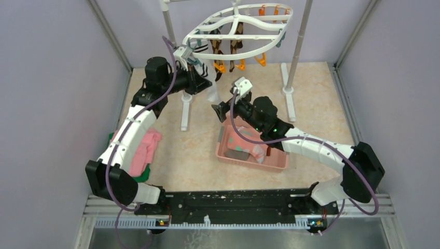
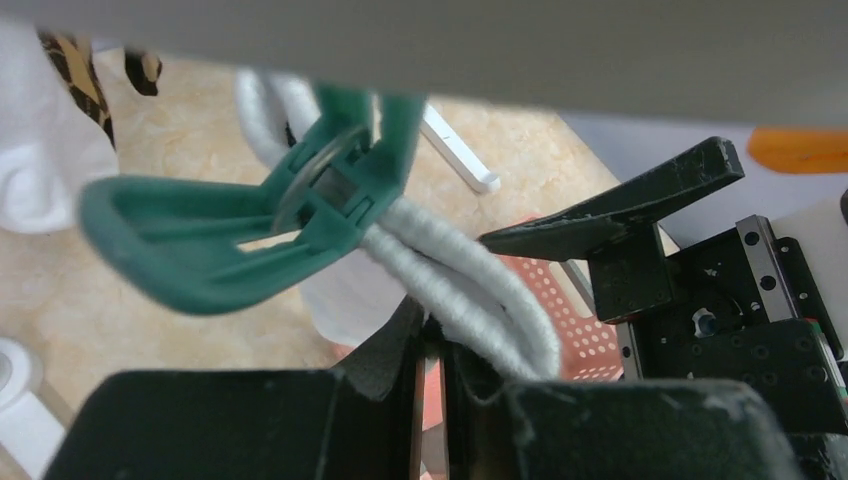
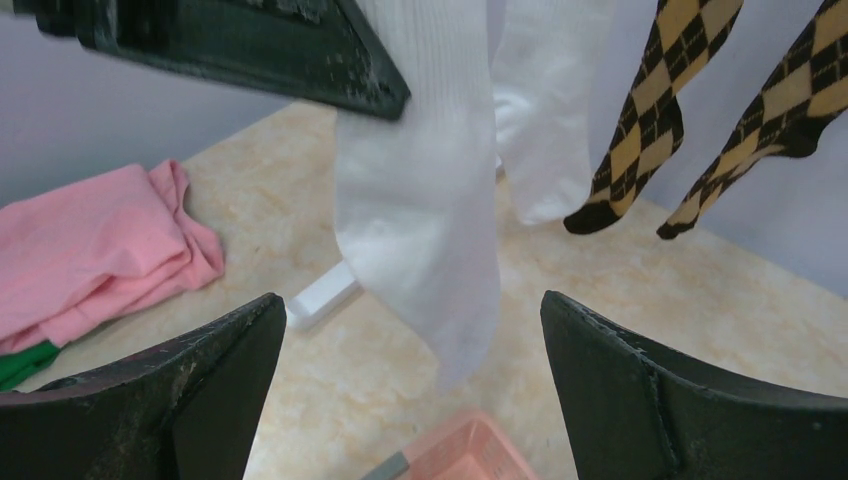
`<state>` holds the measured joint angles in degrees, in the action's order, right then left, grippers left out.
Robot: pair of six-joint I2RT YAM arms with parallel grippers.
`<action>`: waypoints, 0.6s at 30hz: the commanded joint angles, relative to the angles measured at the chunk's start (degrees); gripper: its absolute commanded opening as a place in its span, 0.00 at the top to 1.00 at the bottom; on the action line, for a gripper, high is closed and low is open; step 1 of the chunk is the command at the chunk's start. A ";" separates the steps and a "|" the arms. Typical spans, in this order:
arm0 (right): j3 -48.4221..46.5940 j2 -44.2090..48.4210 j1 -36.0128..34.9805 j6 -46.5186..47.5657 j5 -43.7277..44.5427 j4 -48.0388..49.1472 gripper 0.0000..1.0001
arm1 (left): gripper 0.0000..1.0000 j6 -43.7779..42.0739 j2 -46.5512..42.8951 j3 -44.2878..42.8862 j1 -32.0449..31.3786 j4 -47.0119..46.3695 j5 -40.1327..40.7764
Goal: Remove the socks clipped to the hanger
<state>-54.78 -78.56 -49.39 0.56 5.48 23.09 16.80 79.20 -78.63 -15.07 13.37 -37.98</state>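
Observation:
The white oval hanger [image 1: 238, 26] hangs at the back with orange and teal clips. Two argyle socks [image 1: 215, 49] hang from it and also show in the right wrist view [image 3: 650, 110]. A teal clip [image 2: 250, 230] holds the cuff of a white sock [image 2: 460, 290]. My left gripper [image 2: 432, 340] is closed to a thin slit, its tips at that cuff just below the clip. The sock [image 3: 420, 220] hangs down in front of my right gripper [image 3: 415, 390], which is wide open and empty below its toe. A second white sock [image 3: 545, 130] hangs behind it.
A pink basket [image 1: 228, 155] with several socks in it sits under my right arm. Folded pink [image 1: 145, 150] and green cloths lie at the left. The rack's white posts and feet [image 1: 184, 111] stand on the table.

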 commanded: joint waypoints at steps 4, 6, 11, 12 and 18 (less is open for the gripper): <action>-8.88 -6.18 -0.45 3.16 -3.14 9.44 0.01 | 0.85 2.37 -1.16 -2.49 -2.05 -1.75 1.52; -10.43 -7.83 -0.45 3.21 -3.09 9.67 0.03 | 0.85 2.94 -1.76 -1.59 -2.15 -1.86 1.41; -11.86 -10.96 -0.77 3.40 -1.93 12.39 0.25 | 0.84 4.19 -4.45 0.61 -2.11 -1.60 1.37; -12.06 -11.44 -0.84 3.61 -1.95 12.21 0.35 | 0.83 4.40 -5.13 1.06 -2.15 -1.34 1.27; -8.53 -8.65 -0.88 3.61 -0.23 12.72 1.00 | 0.63 5.51 -9.94 3.59 -2.07 1.73 1.54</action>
<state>-63.86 -89.78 -49.69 3.97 3.73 31.86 20.49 73.95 -76.44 -17.04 14.48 -36.49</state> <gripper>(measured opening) 0.046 0.287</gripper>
